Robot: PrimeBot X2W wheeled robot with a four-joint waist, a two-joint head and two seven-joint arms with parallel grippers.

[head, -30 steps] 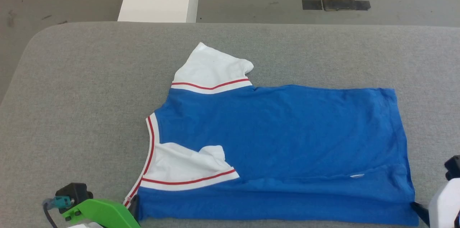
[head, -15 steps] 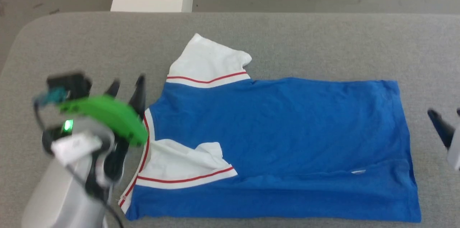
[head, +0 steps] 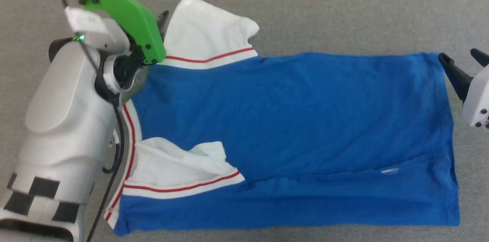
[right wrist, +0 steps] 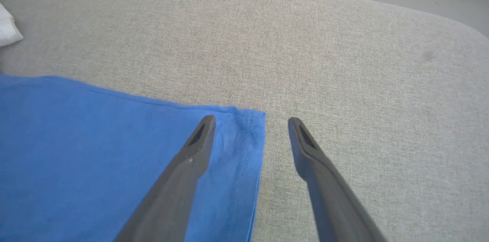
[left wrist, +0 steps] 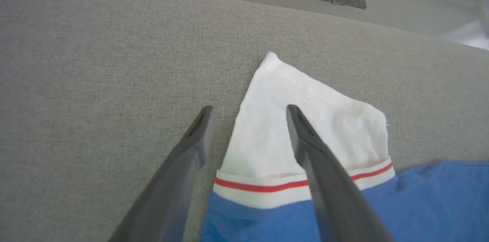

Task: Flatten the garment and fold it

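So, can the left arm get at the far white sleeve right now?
Likely yes: the left fingers are open and straddle the sleeve's edge, one over white cloth, one over bare table; nothing lies between.

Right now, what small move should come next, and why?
Probably lower both open claws and close: the left claw straddles the edge of the far sleeve, the right claw the far hem corner of the garment; neither grips yet.

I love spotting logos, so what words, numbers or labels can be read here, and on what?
No readable text anywhere.
On the blue garment, a small white mark: too small to read.
On the pale left arm, black squares: a pattern, no letters.
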